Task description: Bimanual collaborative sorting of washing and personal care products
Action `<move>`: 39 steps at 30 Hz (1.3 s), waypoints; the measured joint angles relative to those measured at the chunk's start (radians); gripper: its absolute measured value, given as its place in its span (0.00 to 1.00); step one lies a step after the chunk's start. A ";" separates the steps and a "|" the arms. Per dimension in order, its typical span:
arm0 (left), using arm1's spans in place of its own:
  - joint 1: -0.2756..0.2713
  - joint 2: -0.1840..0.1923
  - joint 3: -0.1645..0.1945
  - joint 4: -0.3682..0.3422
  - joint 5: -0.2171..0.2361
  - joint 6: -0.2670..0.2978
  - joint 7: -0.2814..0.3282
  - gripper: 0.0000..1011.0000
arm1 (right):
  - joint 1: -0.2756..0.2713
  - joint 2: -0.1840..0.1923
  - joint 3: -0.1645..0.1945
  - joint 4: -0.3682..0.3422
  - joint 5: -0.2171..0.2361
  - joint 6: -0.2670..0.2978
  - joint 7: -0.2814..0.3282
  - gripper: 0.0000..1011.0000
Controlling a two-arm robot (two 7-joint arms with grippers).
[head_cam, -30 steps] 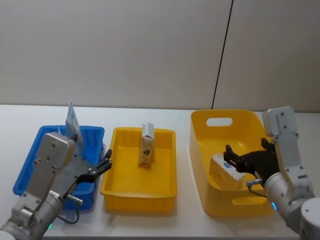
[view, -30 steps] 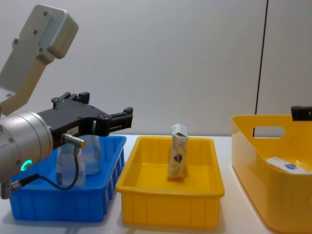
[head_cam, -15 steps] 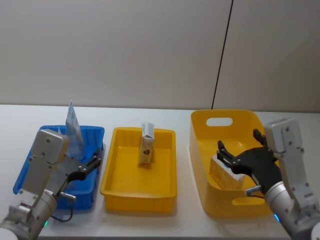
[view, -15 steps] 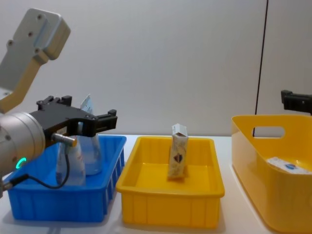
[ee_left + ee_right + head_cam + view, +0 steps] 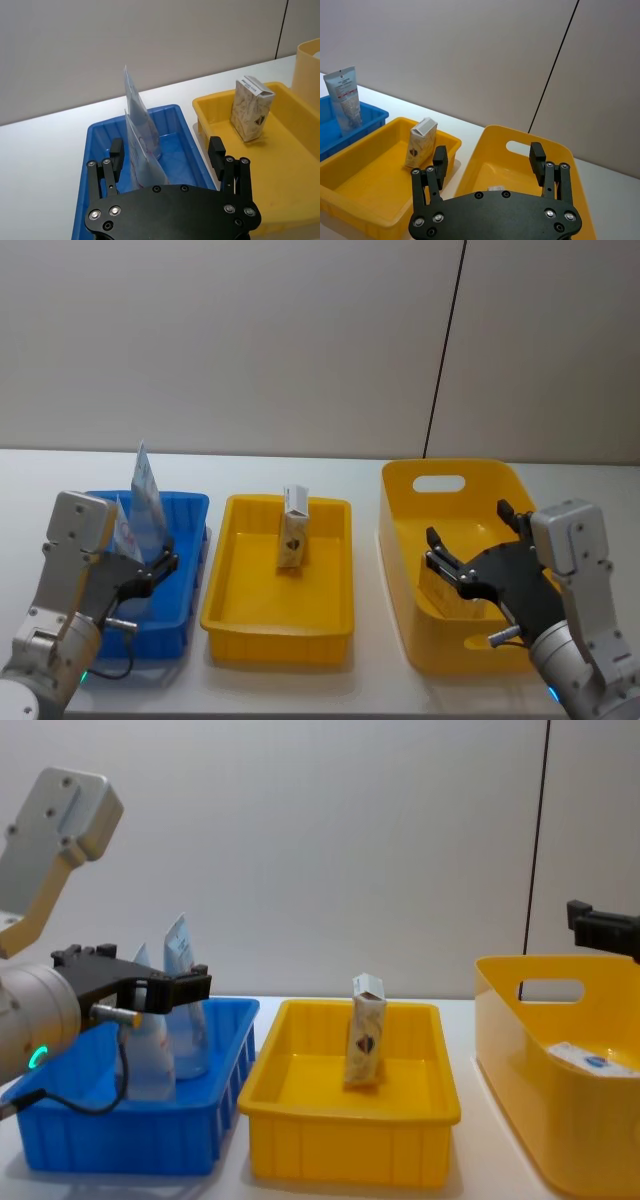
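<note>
Both empty and wide open, left pincer (image 5: 166, 150) and right pincer (image 5: 488, 152); carton (image 5: 293, 530) upright, long axis vertical.

Blue bin (image 5: 192, 505): shallow, below and just ahead of the left fingers (image 5: 165, 562).
Yellow tray (image 5: 280, 645): shallow, just beside the blue bin, between the left fingers and the right fingers (image 5: 445, 560).
Deep yellow bin (image 5: 398, 530): handle cutout in its far wall, under the right fingers.
Desk (image 5: 365, 680): white, carries all three.
Wall (image 5: 250, 340): plain grey, with a dark line (image 5: 445, 350) running down behind the deep yellow bin.
</note>
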 joint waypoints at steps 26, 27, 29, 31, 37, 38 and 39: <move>-0.085 -0.086 -0.028 0.178 -0.009 0.022 0.013 0.85 | -0.017 -0.002 0.006 0.007 -0.002 -0.054 0.013 0.99; -0.090 -0.090 -0.029 0.189 -0.006 0.022 0.015 0.79 | -0.017 -0.002 0.006 0.007 -0.002 -0.054 0.014 0.99; -0.097 -0.096 -0.029 0.202 -0.002 0.022 0.018 0.72 | -0.017 -0.002 0.006 0.007 -0.002 -0.056 0.014 0.99; -0.101 -0.099 -0.030 0.210 0.000 0.022 0.020 0.67 | -0.017 -0.002 0.006 0.007 -0.002 -0.056 0.014 0.99; -0.115 -0.110 -0.031 0.239 0.012 0.021 0.027 0.47 | -0.018 -0.002 0.006 0.007 -0.002 -0.058 0.015 0.99; -0.118 -0.112 -0.031 0.245 0.016 0.019 0.029 0.45 | -0.018 -0.002 0.006 0.007 -0.002 -0.058 0.015 0.99; -0.118 -0.112 -0.031 0.245 0.016 0.019 0.029 0.43 | -0.018 -0.002 0.006 0.007 -0.002 -0.058 0.015 0.99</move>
